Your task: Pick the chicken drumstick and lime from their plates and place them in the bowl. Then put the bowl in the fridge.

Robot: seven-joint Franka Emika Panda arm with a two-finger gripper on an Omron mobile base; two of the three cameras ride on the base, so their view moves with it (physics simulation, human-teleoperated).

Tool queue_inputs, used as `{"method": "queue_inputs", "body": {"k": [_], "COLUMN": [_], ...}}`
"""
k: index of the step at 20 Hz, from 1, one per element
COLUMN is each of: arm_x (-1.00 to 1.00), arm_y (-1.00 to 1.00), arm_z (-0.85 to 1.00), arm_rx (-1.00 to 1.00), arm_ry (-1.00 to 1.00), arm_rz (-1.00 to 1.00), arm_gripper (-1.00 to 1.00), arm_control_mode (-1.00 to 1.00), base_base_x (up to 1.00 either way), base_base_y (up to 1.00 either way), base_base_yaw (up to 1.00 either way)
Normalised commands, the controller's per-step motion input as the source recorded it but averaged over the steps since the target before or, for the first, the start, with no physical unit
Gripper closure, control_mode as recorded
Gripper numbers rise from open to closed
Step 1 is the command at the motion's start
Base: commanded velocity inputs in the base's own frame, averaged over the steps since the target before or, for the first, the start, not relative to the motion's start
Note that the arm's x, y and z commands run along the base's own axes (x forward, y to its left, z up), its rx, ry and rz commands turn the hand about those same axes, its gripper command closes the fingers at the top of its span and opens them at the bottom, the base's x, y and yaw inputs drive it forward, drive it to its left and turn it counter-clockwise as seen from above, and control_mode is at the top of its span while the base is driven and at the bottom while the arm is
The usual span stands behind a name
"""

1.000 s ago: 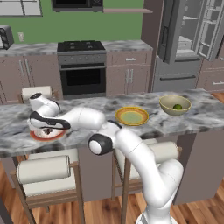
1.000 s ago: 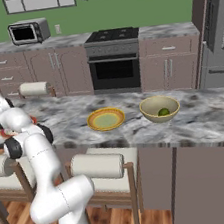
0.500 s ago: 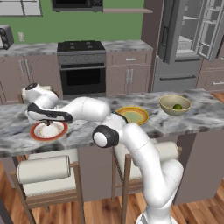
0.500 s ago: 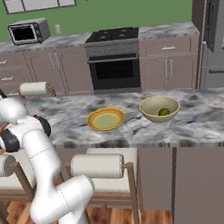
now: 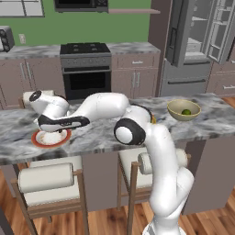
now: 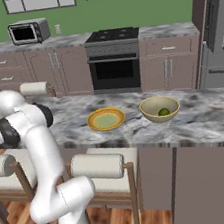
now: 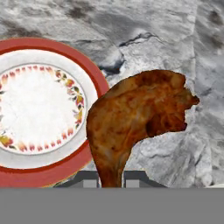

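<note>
Above the marble counter (image 7: 175, 35), the tool (image 7: 109, 177) is clamped tight on the chicken drumstick (image 7: 135, 118).

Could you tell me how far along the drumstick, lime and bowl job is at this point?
Done: the lime already lies in the bowl on the counter. In hand: the gripper has its jaws shut on the chicken drumstick, lifted clear of the red-rimmed plate, which now looks bare. Left: carry the drumstick to the bowl, then put the bowl in the fridge, whose doors stand open.
</note>
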Motion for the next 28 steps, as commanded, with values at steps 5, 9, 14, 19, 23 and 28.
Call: {"method": "queue_inputs", "body": {"k": [5,9,14,19,23,28], "arm_x": [-0.26,-0.08,-0.15,-0.20,-0.21,-0.15], "arm_y": [-0.84,-0.62,-0.62,-0.60,-0.64,-0.70], "arm_z": [0.23,0.36,0.26,0.23,0.21,0.17], "arm_rx": [0.01,0.00,0.00,0.00,0.00,0.00], "arm_ry": [-0.06,0.00,0.00,0.00,0.00,0.00], "arm_rz": [0.00,-0.02,0.00,-0.02,-0.07,-0.09], "arm_gripper": [1.00,1.00,1.00,1.00,1.00,1.00], "arm_control_mode": [-1.00,-1.00,-1.00,-1.00,-1.00,-1.00], "base_base_x": [0.00,0.00,0.00,0.00,0.00,0.00], "base_base_y": [0.00,0.00,0.00,0.00,0.00,0.00], "base_base_yaw": [0.00,0.00,0.00,0.00,0.00,0.00]}}
